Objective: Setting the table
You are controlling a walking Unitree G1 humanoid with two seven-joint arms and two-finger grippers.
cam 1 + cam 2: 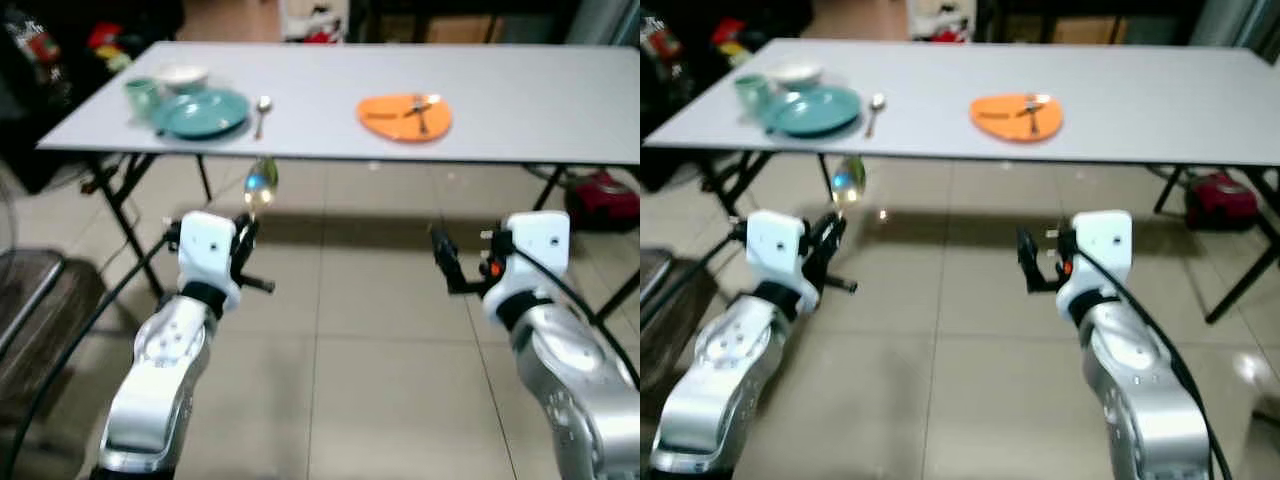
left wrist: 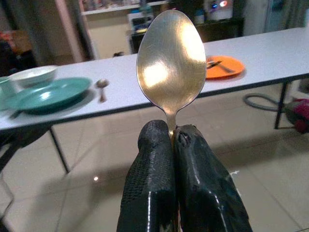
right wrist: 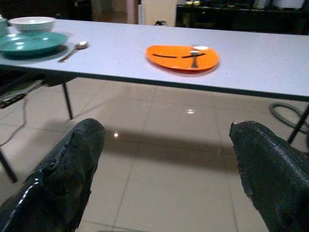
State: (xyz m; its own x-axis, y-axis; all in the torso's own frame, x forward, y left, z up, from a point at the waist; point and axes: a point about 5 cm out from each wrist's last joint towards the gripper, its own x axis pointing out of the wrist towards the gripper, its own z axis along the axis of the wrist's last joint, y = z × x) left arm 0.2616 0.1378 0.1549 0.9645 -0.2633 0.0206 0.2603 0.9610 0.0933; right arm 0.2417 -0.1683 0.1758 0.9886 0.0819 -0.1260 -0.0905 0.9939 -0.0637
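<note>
Spoon (image 1: 848, 180) in left end effector (image 1: 830, 235)

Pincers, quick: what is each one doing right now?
Left pincer: closed on a spoon, bowl up.
Right pincer: open, holding nothing.

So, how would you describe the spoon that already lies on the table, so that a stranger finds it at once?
Look at the long white table and go to its left end, where a teal plate sits with a white bowl and a green cup. The spoon lies flat on the tabletop just right of that plate. Unlike the cutlery further right, it rests on no plate.
</note>
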